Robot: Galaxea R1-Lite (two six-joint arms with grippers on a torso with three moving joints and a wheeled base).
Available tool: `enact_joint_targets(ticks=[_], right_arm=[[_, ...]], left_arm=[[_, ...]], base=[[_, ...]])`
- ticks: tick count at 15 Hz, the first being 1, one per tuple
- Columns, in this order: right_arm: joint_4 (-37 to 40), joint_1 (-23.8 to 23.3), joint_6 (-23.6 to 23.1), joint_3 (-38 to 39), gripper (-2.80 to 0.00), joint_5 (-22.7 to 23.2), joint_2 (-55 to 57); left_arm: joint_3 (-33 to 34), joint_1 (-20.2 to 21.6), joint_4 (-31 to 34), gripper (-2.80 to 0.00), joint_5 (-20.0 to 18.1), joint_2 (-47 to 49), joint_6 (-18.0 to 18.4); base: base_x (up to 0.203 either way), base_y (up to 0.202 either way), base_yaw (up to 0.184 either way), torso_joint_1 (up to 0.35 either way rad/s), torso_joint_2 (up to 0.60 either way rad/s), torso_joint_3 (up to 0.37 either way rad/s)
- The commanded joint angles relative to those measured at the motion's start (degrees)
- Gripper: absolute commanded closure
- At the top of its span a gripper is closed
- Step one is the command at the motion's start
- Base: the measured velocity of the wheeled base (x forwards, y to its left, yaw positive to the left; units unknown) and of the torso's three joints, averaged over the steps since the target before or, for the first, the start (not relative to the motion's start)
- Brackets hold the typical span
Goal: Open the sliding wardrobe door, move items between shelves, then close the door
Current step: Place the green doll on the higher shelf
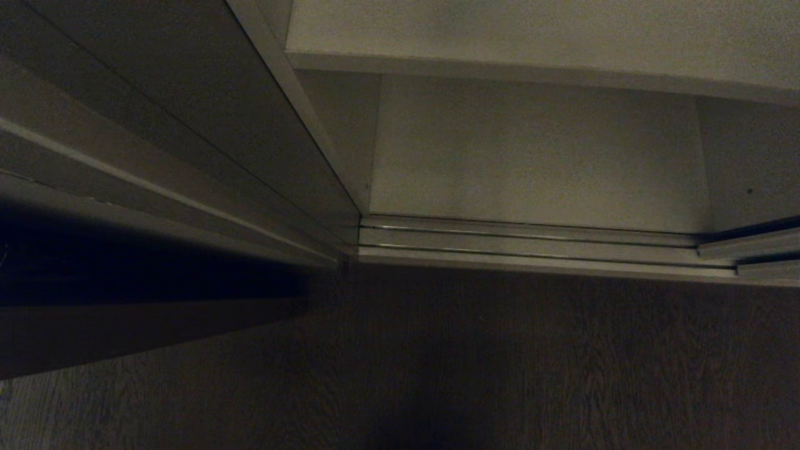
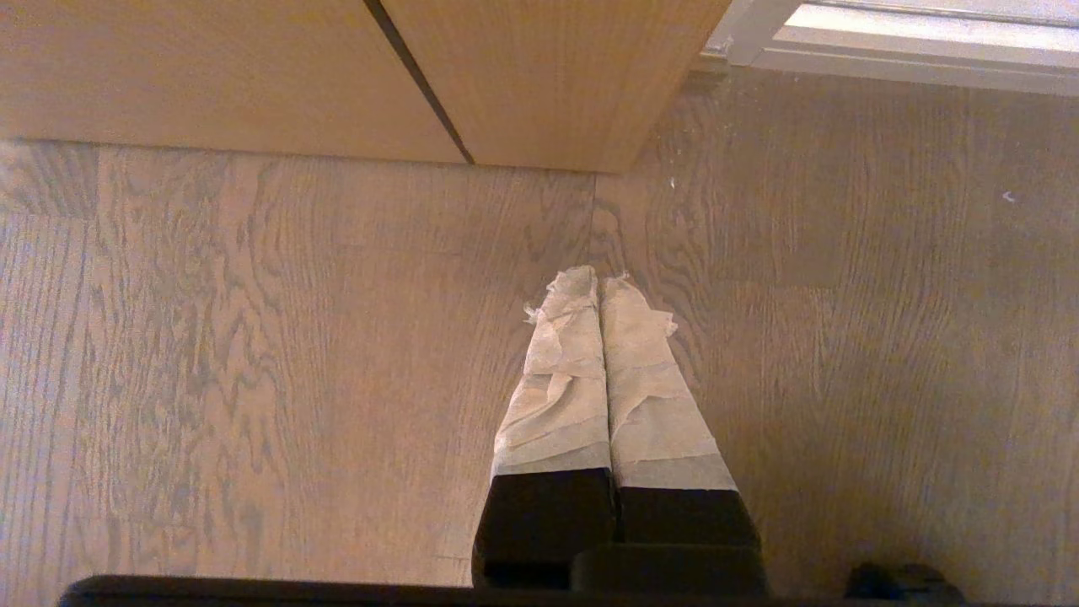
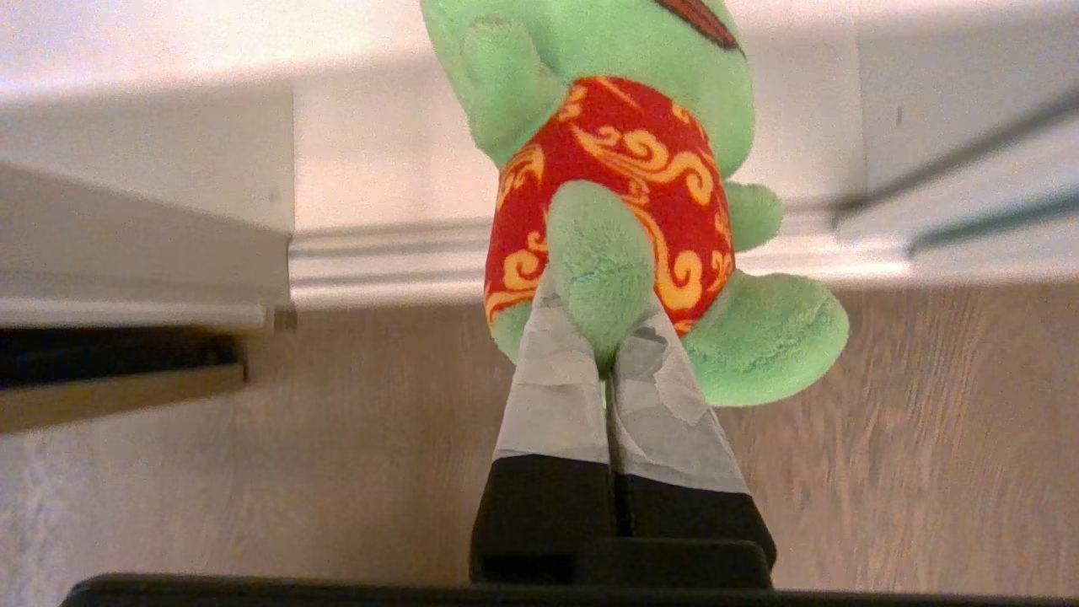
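The right gripper (image 3: 609, 350), its 2 tape-wrapped jaws pinched on a plush leg, holds a green frog toy with a red, gold-swirled belly (image 3: 624, 169) above the wood-grain floor (image 3: 927, 438), in front of the wardrobe's pale metal bottom track (image 3: 388, 261). The left gripper (image 2: 600, 291) hangs over bare floor, jaws pressed together, empty. In the head view, the white bottom shelf (image 1: 531, 156) lies bare.

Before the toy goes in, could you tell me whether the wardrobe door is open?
Open: the sliding door stands aside, exposing the bare bottom track and white wardrobe floor.
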Motion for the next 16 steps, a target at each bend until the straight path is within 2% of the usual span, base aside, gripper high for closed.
enact_joint_targets(ticks=[1, 4, 8, 12, 16], right_arm=[[-3.9, -0.3, -0.1, -3.1, 0.0, -0.3, 7.9], [-16.9, -0.4, -0.7, -4.1, 0.0, -2.4, 15.7], [-30.4, -0.9, -5.2, -5.3, 0.0, -7.3, 27.2], [-37.9, -1.5, -7.1, -8.2, 0.0, -12.0, 35.7], [-40.3, -1.8, -9.2, -10.9, 0.0, -12.8, 37.9]], left_arm=[[0.0, 0.0, 0.0, 0.0, 0.0, 0.0, 0.0], [0.0, 0.0, 0.0, 0.0, 0.0, 0.0, 0.0], [0.0, 0.0, 0.0, 0.0, 0.0, 0.0, 0.0], [0.0, 0.0, 0.0, 0.0, 0.0, 0.0, 0.0], [0.0, 0.0, 0.0, 0.0, 0.0, 0.0, 0.0]], base=[[0.0, 0.0, 0.0, 0.0, 0.0, 0.0], [0.0, 0.0, 0.0, 0.0, 0.0, 0.0], [0.0, 0.0, 0.0, 0.0, 0.0, 0.0], [0.0, 0.0, 0.0, 0.0, 0.0, 0.0], [0.0, 0.0, 0.0, 0.0, 0.0, 0.0]])
